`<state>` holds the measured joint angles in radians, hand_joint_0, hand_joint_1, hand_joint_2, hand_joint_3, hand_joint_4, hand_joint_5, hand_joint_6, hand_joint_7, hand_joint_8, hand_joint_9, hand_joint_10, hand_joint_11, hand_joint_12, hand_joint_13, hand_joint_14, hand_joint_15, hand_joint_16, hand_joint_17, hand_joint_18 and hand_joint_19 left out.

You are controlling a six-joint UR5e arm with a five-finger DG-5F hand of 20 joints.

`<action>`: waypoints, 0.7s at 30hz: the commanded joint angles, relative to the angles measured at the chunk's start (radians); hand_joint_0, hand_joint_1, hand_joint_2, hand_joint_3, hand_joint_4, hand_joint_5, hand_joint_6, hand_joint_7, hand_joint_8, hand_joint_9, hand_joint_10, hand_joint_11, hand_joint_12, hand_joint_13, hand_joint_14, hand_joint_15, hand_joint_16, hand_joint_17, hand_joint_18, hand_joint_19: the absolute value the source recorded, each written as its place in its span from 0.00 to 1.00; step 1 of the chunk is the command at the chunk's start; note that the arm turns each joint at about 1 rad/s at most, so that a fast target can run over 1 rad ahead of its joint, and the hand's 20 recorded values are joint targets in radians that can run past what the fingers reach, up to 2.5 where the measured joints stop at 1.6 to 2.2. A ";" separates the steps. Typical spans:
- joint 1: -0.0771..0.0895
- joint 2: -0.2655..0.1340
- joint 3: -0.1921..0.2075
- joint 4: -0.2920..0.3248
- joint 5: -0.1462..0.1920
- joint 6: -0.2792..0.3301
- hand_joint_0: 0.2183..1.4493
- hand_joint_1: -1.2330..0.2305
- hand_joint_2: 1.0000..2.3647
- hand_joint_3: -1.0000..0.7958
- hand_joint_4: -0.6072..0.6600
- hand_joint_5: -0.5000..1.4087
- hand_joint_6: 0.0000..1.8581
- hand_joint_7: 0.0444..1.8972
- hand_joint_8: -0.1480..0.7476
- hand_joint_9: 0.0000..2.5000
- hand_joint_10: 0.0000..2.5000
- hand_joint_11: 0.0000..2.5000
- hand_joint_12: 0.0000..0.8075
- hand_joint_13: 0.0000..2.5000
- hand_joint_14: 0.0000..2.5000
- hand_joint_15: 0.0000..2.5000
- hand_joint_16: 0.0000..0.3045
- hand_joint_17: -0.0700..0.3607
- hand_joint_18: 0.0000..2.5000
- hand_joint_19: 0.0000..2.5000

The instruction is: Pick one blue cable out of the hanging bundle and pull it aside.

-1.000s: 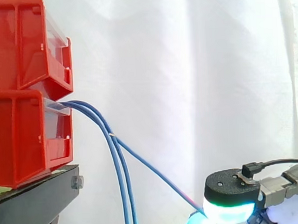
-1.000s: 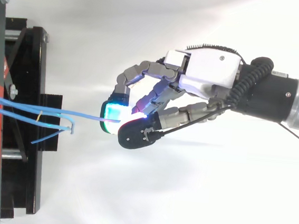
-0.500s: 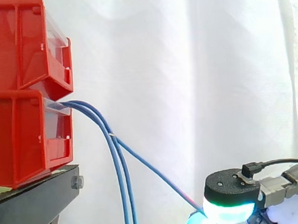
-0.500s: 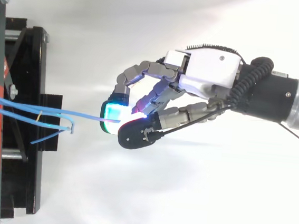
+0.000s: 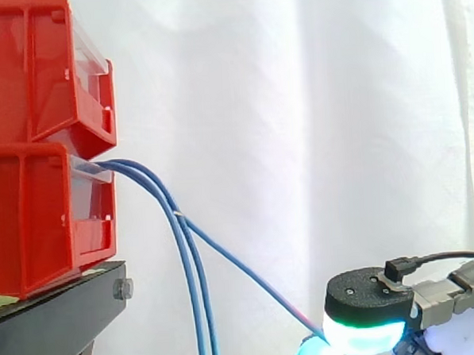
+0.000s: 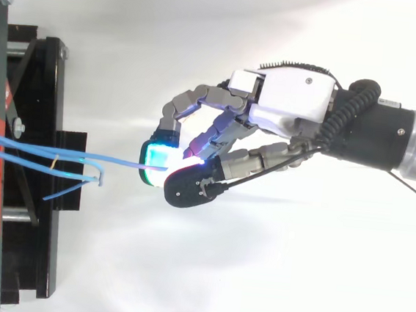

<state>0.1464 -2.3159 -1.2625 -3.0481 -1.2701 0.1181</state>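
Hand: the hand (image 6: 291,98) reaches in from the right edge of the top view. Its fingers are curled inward toward the left, and in the side view it sits low in the bottom right corner.
Grip: it is clenched on one blue cable (image 5: 246,271), nipped between a cyan-glowing fingertip (image 6: 156,155) and the dark-backed thumb tip. A pinch suits something this thin better than a full fist would.
Blue cable: in the side view it slants straight from centre left down to the lower right. In the top view it is a near-level line from the left edge to the pads. It looks taut to me, with no sag.
Bundle: the other cables, the bundle (image 5: 198,307), leave the lip of the lower red bin (image 5: 32,220). They arch over and drop plumb off the bottom edge, near the stand's corner.
Separation: the held cable parts from the bundle just below the arch, and the gap widens toward the hand (that fork is what tells me one strand was singled out).
Bins: the lower bin sits under the upper red bin (image 5: 25,77) at the left of the side view. Both are on the black stand (image 5: 54,322), in front of the white curtain (image 5: 360,99).
Progress: I would judge the cable picked and already drawn well aside.
Risk: my guess is that a harder pull could slip the strand through the pads or tug at the bin.
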 commanded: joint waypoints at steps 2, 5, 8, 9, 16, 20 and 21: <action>0.001 0.000 0.000 0.000 0.000 0.000 0.28 0.26 0.09 0.53 0.33 0.26 0.46 0.54 0.52 0.40 0.00 0.12 0.46 0.32 0.01 0.15 0.19 0.46 0.31 0.15; -0.001 0.000 0.000 0.000 0.000 0.000 0.28 0.26 0.09 0.53 0.33 0.26 0.46 0.54 0.52 0.40 0.00 0.12 0.45 0.32 0.01 0.15 0.19 0.46 0.31 0.15; 0.001 0.000 0.000 0.000 0.000 0.000 0.28 0.26 0.09 0.53 0.34 0.26 0.46 0.54 0.52 0.40 0.00 0.12 0.45 0.32 0.01 0.15 0.19 0.46 0.31 0.15; -0.001 0.000 0.000 0.000 0.000 0.000 0.28 0.26 0.09 0.53 0.34 0.26 0.46 0.54 0.52 0.40 0.00 0.12 0.46 0.32 0.01 0.15 0.19 0.46 0.31 0.16; 0.001 0.000 0.000 0.000 0.000 0.000 0.28 0.26 0.09 0.53 0.33 0.26 0.46 0.54 0.52 0.40 0.00 0.12 0.45 0.32 0.01 0.15 0.19 0.46 0.31 0.16; -0.001 0.000 0.000 0.000 0.000 0.000 0.28 0.26 0.09 0.53 0.34 0.26 0.46 0.54 0.52 0.40 0.00 0.12 0.45 0.32 0.01 0.15 0.19 0.46 0.31 0.16; -0.001 0.001 0.000 0.000 0.000 0.000 0.28 0.26 0.08 0.53 0.33 0.26 0.46 0.54 0.52 0.40 0.00 0.12 0.45 0.32 0.01 0.15 0.19 0.46 0.31 0.16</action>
<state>0.1462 -2.3161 -1.2628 -3.0481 -1.2701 0.1181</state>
